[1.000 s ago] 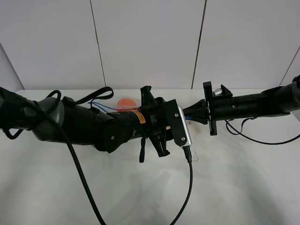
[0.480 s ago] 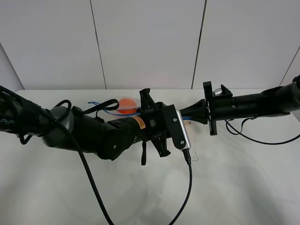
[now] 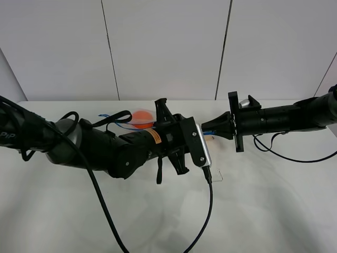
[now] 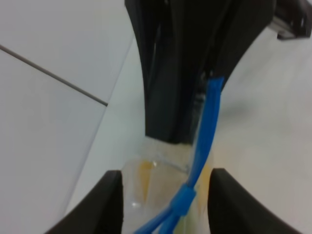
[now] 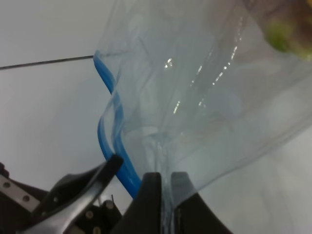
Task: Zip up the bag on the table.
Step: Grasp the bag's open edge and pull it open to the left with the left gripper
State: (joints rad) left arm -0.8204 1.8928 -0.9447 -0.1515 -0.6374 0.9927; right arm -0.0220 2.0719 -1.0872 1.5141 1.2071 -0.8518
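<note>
High view, centre: holds the bag (image 3: pixel 139 120), half-hidden behind the left arm (image 3: pixel 105 150) on the matte white table (image 3: pixel 263 211), by the right gripper (image 3: pixel 209 132), likely tensioning the seal. Left wrist view: straddles the blue zipper strip (image 4: pixel 207 122) with the left gripper (image 4: pixel 165 195), jaws part-spread, contact unclear. Right wrist view, bottom: pinches glossy, crinkled clear film between pressed-together fingers (image 5: pixel 151 195).

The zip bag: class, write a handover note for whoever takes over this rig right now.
Grippers: right gripper is shut on the zip bag at its clear end, over the table. The left gripper has its jaws either side of the blue zipper strip; whether they pinch it is unclear.
Done: the strip looks joined between the grippers.
Left: it forks open on the left arm's side; probably slide along it toward the orange.
</note>
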